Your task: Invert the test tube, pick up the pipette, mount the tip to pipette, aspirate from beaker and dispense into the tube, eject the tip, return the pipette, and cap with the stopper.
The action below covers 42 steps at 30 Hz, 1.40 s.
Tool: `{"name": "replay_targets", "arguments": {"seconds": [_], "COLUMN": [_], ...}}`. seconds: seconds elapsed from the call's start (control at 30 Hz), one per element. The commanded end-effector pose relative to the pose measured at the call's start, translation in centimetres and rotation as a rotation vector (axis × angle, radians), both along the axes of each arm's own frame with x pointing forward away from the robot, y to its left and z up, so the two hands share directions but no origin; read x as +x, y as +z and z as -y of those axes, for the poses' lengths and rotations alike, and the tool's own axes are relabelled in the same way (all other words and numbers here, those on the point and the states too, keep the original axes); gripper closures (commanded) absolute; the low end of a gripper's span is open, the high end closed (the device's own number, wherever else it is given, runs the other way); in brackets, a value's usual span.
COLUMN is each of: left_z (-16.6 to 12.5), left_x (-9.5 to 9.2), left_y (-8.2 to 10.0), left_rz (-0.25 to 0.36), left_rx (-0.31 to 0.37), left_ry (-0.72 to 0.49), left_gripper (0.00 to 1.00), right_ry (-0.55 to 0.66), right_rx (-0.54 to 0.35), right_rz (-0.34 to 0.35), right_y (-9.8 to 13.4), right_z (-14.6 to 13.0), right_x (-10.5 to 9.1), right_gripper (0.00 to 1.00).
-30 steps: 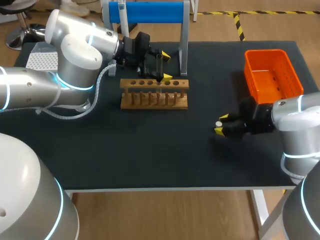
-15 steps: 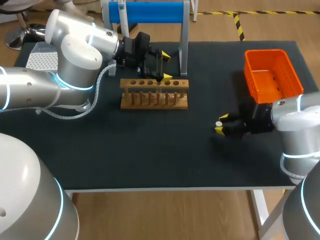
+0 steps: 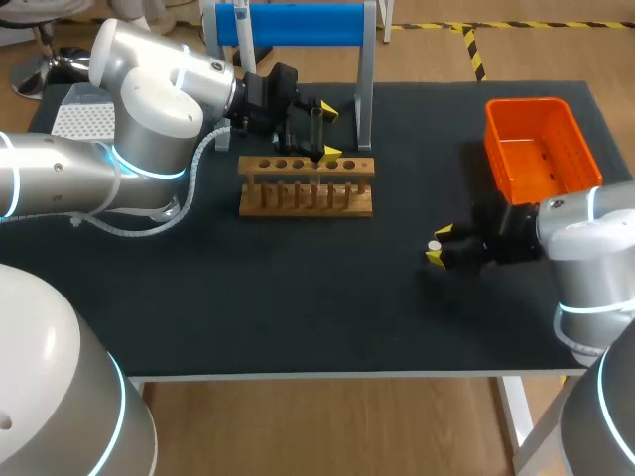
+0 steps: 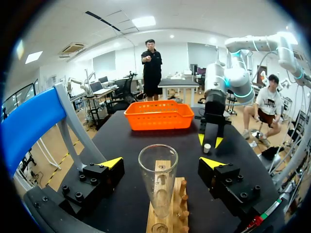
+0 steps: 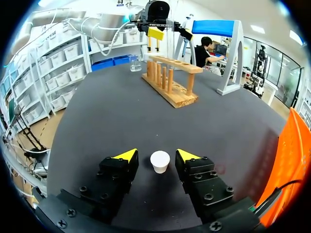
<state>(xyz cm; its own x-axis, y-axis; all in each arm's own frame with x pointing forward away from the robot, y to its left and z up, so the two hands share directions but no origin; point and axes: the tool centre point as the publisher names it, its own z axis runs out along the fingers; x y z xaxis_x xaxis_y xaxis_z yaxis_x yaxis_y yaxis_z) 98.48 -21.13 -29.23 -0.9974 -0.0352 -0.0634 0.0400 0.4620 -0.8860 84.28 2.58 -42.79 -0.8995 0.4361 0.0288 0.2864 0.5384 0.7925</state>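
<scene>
Bare bench (image 3: 298,297) lies wide between the wooden rack (image 3: 306,185) and the right gripper (image 3: 438,245). Just behind the rack, the blue-topped stand's grey upright (image 3: 364,89) crowds the left gripper (image 3: 327,132), whose spread fingers leave gaps on either side of the upright test tube (image 4: 158,165). The orange basket (image 3: 526,102) blocks the far right corner.

Bright, even overhead light on the matte black table (image 3: 298,307); soft shadow beneath the right gripper (image 3: 438,245), pale highlights on the glass test tube (image 4: 158,177).
</scene>
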Motion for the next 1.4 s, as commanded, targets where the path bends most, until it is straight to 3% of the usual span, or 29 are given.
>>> {"name": "replay_targets", "arguments": {"seconds": [0.03, 1.4], "left_z": [-0.06, -0.06], "left_x": [0.16, 0.16], "left_y": [-0.08, -0.08], "left_rz": [-0.001, -0.001], "left_rx": [-0.002, -0.002], "left_ry": [-0.005, -0.005], "left_gripper": [0.00, 0.00], "right_ry": [0.001, -0.001], "right_rx": [0.001, -0.004], "right_rz": [0.002, -0.007], "right_y": [-0.13, -0.27], "right_z": [-0.17, -0.05], "right_x": [0.15, 0.05], "right_gripper": [0.51, 0.58]}}
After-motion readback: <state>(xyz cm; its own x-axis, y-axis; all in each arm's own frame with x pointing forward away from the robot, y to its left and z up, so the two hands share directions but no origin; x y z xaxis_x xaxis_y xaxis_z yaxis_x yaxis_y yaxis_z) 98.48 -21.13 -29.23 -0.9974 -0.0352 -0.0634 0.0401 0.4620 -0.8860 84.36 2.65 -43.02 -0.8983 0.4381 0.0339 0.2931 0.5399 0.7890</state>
